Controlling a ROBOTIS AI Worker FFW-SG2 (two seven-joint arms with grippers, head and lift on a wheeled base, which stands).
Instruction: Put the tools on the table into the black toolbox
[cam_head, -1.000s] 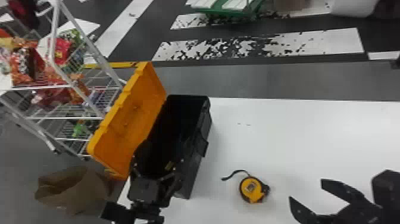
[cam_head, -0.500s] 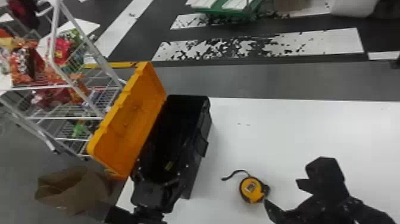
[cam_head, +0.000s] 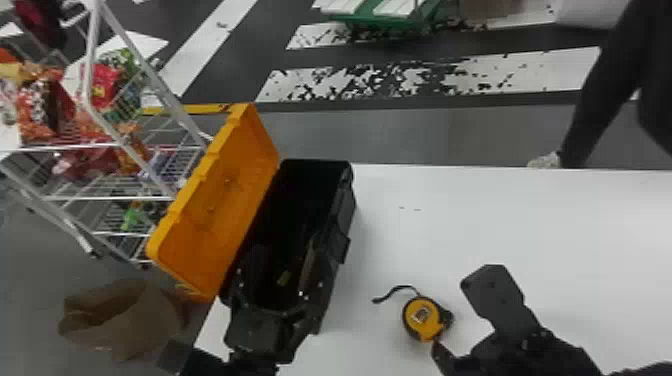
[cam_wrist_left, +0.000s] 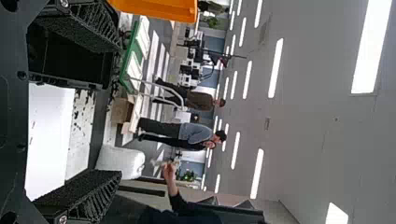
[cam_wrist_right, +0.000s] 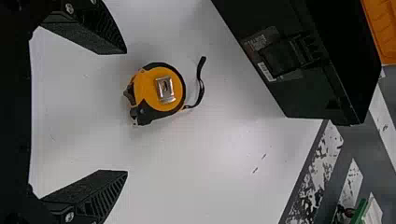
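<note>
Black toolbox (cam_head: 346, 205) bears a label (cam_wrist_right: 262, 39); tape measure (cam_head: 422, 317) lies near; left gripper (cam_head: 284, 250) and right gripper (cam_head: 456, 315), jaws spread.

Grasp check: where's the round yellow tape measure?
Head view: tape measure on the white table, right of the black toolbox, by the open black right gripper.

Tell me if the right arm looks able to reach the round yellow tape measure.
Likely yes: its black end effector is open near the tape measure, with nothing visibly between them.
</note>
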